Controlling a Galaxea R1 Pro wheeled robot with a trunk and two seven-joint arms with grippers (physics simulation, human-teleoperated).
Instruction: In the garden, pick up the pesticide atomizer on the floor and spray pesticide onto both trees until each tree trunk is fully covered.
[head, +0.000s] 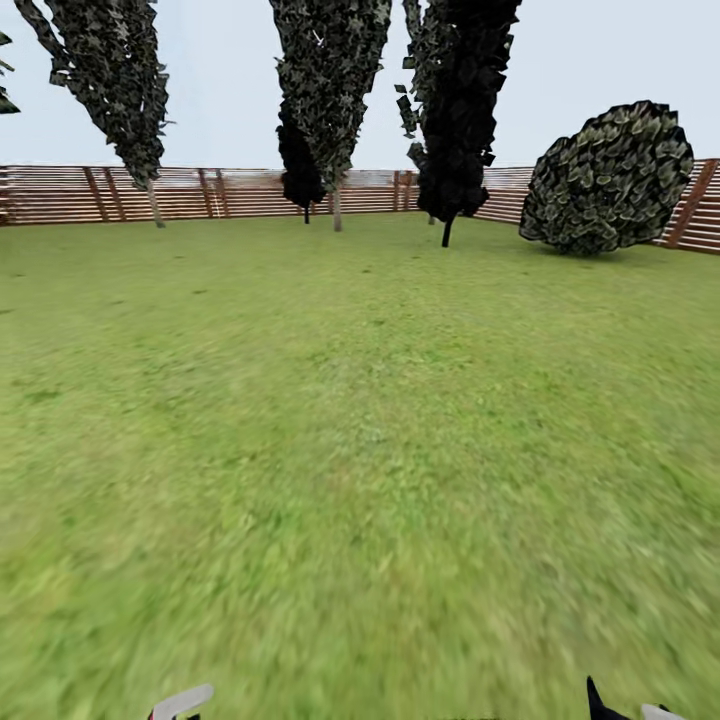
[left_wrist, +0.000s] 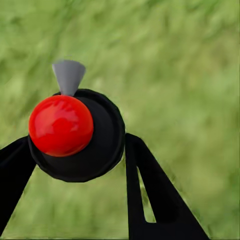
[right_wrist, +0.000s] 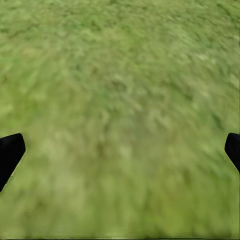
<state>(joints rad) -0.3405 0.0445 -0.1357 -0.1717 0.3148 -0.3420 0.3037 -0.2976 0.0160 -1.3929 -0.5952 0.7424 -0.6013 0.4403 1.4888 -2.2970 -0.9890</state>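
A wide, blurry green grass lawn spreads ahead of the robot in the head view. At its far edge runs a brown fence of horizontal wooden slats, spanning from 10 o'clock round to 2 o'clock. In front of the fence stand tall trees with ragged dark grey-green foliage on thin pale trunks, set between 11 and 12 o'clock. One of them, near 12, is almost black. A round dark bush of leafy clumps sits on the grass at about 1 o'clock, just before the fence.

The right gripper hangs over bare grass. Its two black fingertips are spread wide, with nothing between them.

The left gripper has its black fingers pressed against either side of the pesticide atomizer. From this end-on angle the atomizer shows as a small round black body. A glossy red ball and a grey cone-shaped nozzle sit on it. It is held off the grass, between the fingers.
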